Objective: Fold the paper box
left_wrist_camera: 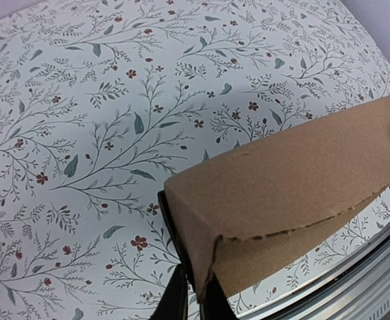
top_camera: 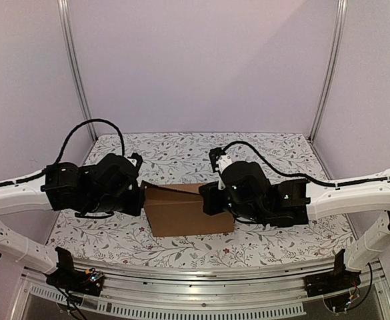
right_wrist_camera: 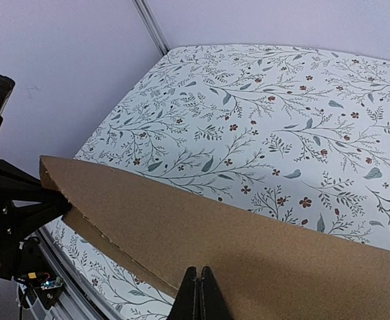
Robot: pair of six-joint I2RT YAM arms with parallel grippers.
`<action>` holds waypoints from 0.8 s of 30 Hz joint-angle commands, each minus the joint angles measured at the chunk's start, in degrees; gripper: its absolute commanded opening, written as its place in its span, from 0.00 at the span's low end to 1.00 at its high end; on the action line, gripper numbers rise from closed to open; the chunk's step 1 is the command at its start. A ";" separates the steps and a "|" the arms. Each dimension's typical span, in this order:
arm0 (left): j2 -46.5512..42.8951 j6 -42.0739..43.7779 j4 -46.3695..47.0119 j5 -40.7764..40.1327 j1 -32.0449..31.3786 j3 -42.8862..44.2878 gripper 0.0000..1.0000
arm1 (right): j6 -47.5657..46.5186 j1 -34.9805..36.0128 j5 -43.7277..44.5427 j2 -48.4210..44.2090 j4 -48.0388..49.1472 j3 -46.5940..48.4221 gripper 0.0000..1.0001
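We see the paper box (top_camera: 188, 210) near the middle of the table (top_camera: 181, 150), toward its near edge and between the two arms. It is plain brown cardboard, matt and slightly grainy, unprinted, and partly folded. From above it reads as a low block with a flat front face and a thin flap rising at a slant along its back edge. In the left wrist view a crease runs along it as a row of small perforation cuts, and one corner is torn a little ragged. The left claw (left_wrist_camera: 195, 297) pinches that corner, with the cardboard edge caught between its dark fingers. The right claw (right_wrist_camera: 199, 293) has its fingers pressed together against the broad brown panel on the other side. We cannot tell whether any cardboard lies between them. The table is covered with a white cloth printed with fine grey-green sprigs and small red flowers. A ribbed aluminium rail (top_camera: 195, 280) runs along its near edge, where the arm bases are bolted. A black cable (top_camera: 95, 123) loops above the left arm, and another trails along the right one. Pale lilac walls (top_camera: 201, 60) with slim metal uprights (top_camera: 75, 67) close in the back and sides. Both bulky black wrists crowd the box's ends and the right one partly hides its end from above.
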 commanded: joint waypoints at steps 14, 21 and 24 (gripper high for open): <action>-8.08 6.79 -5.28 8.79 1.43 3.89 0.54 | 1.21 -1.21 -1.25 7.33 -15.88 -3.53 0.00; -8.45 10.70 -4.44 7.00 2.59 8.83 0.49 | 1.27 -1.22 -1.72 7.83 -15.73 -3.53 0.00; -6.66 12.46 -1.86 8.38 5.83 8.97 0.34 | 1.10 -1.18 -1.87 7.75 -15.60 -3.56 0.00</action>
